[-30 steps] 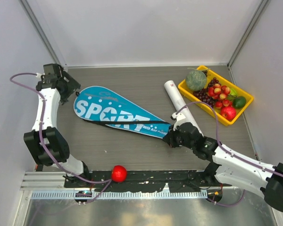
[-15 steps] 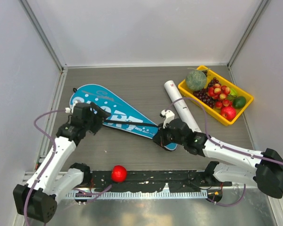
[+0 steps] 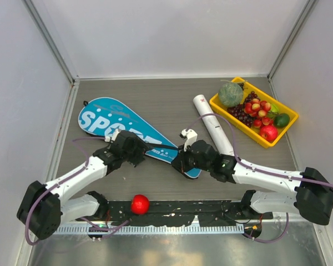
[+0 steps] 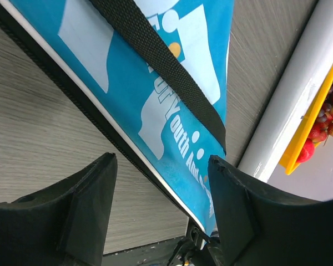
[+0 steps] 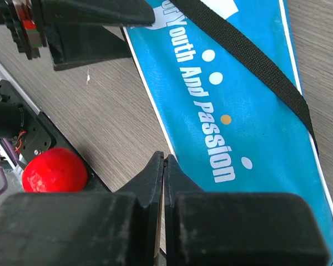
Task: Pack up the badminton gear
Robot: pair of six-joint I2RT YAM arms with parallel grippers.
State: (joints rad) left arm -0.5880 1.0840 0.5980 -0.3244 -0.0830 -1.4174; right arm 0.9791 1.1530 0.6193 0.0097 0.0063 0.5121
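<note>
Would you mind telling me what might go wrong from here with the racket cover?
The left gripper stands open over the edge of the blue cover beside the black strap; closing may catch the strap instead. The shut right gripper sits near it, so the arms might collide. The white tube lies beside the cover's narrow end and could get knocked rolling.

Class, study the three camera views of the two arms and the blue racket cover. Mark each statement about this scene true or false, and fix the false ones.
1. The right gripper is shut. True.
2. The red ball lies in the yellow tray. False: it lies far from the tray, near the bottom of the top view.
3. The white tube lies between the blue cover and the tray. True.
4. The left gripper is clamped shut. False: its jaws stand apart over the cover's edge.
</note>
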